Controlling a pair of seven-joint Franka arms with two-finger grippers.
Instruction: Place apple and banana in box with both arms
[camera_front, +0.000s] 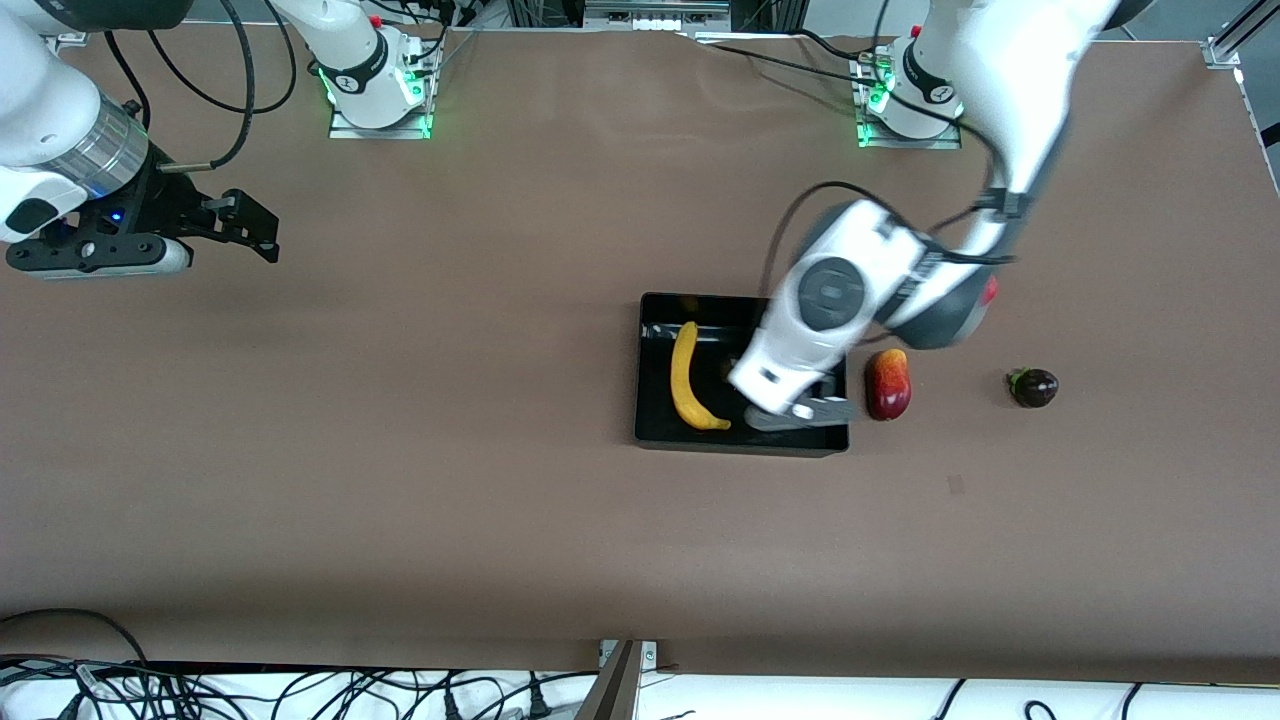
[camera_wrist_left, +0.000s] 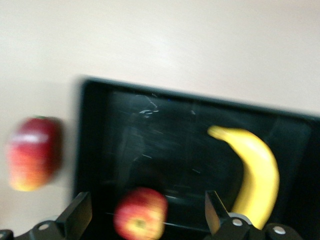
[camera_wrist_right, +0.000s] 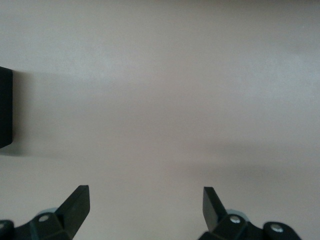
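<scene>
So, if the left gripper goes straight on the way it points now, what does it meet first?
Most likely the apple, lying in the box between the open fingers of the left gripper; how far below is unclear.

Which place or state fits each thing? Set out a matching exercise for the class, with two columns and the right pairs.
Things:
1. banana
2. apple
3. elongated red-orange fruit
4. right gripper

Places or states:
A. on the table beside the box, outside it
B. between the left gripper's open fingers, over the box
C. lying in the box
D. open, waiting at the right arm's end of the table

Pairs: 1-C, 2-B, 3-A, 4-D
</scene>
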